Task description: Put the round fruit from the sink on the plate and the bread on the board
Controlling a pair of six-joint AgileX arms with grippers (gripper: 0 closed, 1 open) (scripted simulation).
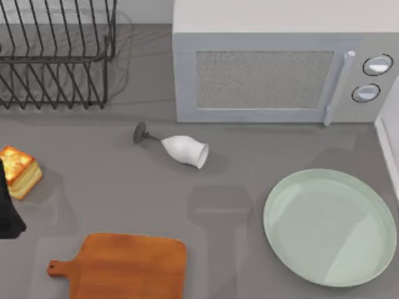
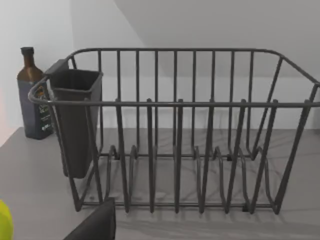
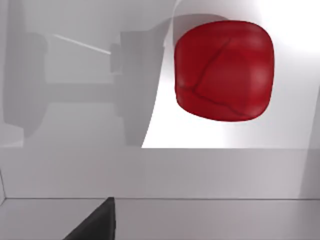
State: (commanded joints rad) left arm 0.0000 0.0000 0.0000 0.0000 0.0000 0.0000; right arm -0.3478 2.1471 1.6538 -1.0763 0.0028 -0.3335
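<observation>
Top view: the bread (image 1: 19,170) sits at the table's far left edge, apart from the bare board (image 1: 121,266) near the bottom; the left arm (image 1: 7,205) is just beside the bread. The plate (image 1: 330,226) lies bare at right. The right wrist view shows the round fruit (image 3: 224,70) resting in the pale sink (image 3: 75,165). Whether either gripper is clenched, I cannot tell

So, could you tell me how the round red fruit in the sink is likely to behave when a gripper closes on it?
The round fruit looks glossy, so the fingers may well slip on it. Its blocky, flattened sides probably give better purchase than a true ball and should keep it from rolling far. It sits on the smooth pale sink floor, so a nudge would likely make it slide.
</observation>
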